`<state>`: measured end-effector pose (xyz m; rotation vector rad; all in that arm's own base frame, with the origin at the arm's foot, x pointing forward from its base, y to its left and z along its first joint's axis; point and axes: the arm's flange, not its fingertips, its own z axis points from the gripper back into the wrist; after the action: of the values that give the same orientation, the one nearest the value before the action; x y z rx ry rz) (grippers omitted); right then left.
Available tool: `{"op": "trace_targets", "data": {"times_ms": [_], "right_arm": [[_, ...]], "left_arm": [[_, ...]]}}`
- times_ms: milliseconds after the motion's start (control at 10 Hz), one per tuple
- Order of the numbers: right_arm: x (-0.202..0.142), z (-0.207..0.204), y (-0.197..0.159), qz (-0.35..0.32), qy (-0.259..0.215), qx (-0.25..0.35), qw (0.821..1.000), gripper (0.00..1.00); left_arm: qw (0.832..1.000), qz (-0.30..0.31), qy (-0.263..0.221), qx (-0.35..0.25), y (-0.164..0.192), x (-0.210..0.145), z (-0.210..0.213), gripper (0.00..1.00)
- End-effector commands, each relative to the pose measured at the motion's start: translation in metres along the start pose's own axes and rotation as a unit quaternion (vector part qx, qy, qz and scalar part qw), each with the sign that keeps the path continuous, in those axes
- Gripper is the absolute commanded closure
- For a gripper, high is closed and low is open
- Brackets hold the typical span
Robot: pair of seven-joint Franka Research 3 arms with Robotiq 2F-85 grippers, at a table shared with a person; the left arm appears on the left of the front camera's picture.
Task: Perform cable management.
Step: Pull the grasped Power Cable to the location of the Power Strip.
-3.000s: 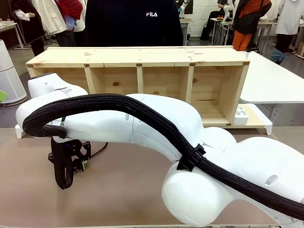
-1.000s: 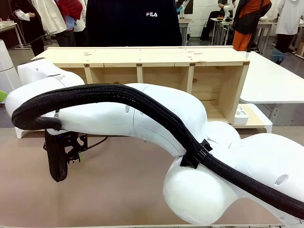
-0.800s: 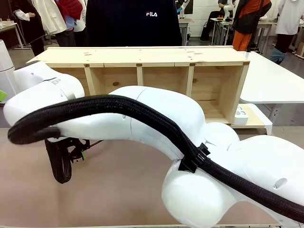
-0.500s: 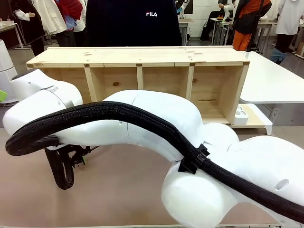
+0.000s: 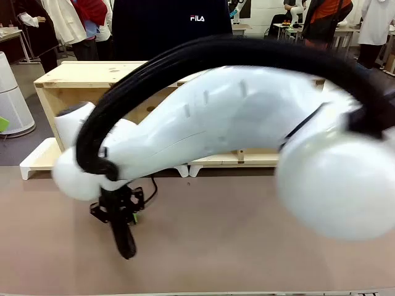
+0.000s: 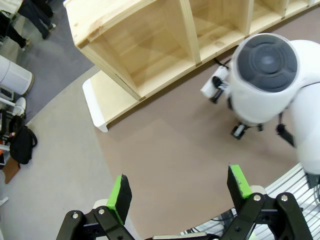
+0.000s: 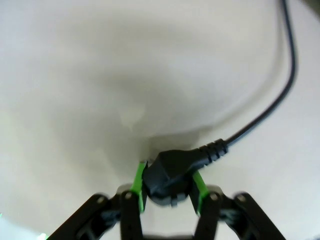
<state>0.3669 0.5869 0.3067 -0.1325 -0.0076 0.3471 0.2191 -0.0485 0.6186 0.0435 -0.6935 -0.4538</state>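
Observation:
My right gripper is shut on the cable's black plug, pinched between the green pads. From the plug the thin black cable curves up and away to the right over the pale surface. In the front view the right gripper hangs low over the brown table at the left, and a short stretch of cable rises behind it. The right arm is motion-blurred. High above the table, my left gripper stands open with nothing between its fingers.
A long wooden shelf with open compartments lies across the far side on white feet; the shelf also shows from above. The right arm's white joint stands in front of it. People stand beyond the shelf.
The right arm has swung up and across, now blurred and covering most of the shelf. Its gripper, still holding the plug, has shifted right along the table's left part.

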Motion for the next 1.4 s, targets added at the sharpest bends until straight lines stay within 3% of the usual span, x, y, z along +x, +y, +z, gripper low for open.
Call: {"op": "trace_targets", "data": {"times_ms": [0, 300, 500, 800, 1000, 1200, 1300], "right_arm": [[-0.129, -0.045, -0.112, -0.009, 0.003, 0.03, 0.999, 0.59], [-0.153, -0.033, -0.127, -0.037, -0.018, 0.055, 0.998, 0.59], [-0.174, -0.024, -0.14, -0.118, -0.044, 0.077, 0.989, 0.59], [-0.178, -0.016, -0.142, -0.23, -0.089, 0.146, 0.958, 0.59], [-0.177, -0.006, -0.13, -0.259, -0.16, 0.134, 0.943, 0.59], [-0.173, 0.006, -0.12, -0.282, -0.172, 0.111, 0.938, 0.59], [-0.175, 0.01, -0.141, -0.251, -0.132, 0.157, 0.946, 0.59]], "left_arm": [[1.0, 0.01, -0.005, -0.001, -0.001, 0.0, -0.002, 0.0], [1.0, 0.01, -0.005, -0.001, -0.001, 0.0, -0.002, 0.0], [1.0, 0.01, -0.005, -0.001, -0.001, 0.0, -0.002, 0.0], [1.0, 0.01, -0.005, -0.001, -0.001, 0.0, -0.002, 0.0], [1.0, 0.01, -0.005, -0.001, -0.001, 0.0, -0.002, 0.0], [1.0, 0.01, -0.005, -0.001, -0.001, 0.0, -0.002, 0.0], [1.0, 0.01, -0.005, -0.001, -0.001, 0.0, -0.002, 0.0]]}}
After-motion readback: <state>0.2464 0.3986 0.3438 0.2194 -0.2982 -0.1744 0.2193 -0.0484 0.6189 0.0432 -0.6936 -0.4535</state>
